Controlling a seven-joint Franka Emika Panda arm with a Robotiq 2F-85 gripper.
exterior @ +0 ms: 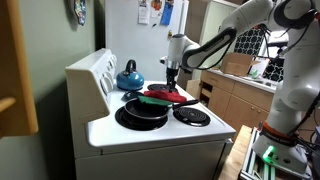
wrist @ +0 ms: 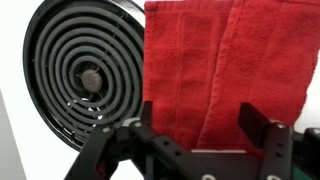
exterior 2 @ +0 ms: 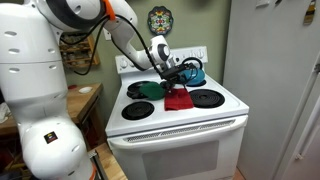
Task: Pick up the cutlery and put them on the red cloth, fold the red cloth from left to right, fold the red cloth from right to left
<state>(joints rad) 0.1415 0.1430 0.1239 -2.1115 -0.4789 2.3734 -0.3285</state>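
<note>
The red cloth (wrist: 210,60) lies on the white stove top between the burners, with a lengthwise fold down its middle. It shows in both exterior views (exterior: 172,97) (exterior 2: 178,99). My gripper (wrist: 200,125) hangs just above the cloth, with its fingers apart and nothing between them. It also shows in both exterior views (exterior: 172,78) (exterior 2: 172,72). I cannot make out any cutlery on the cloth or beside it.
A black frying pan (exterior: 143,112) sits on a back burner, with a flat green piece (exterior: 148,100) across it. A blue kettle (exterior: 128,76) stands at the back. A bare coil burner (wrist: 85,75) lies beside the cloth. Cabinets stand behind the stove.
</note>
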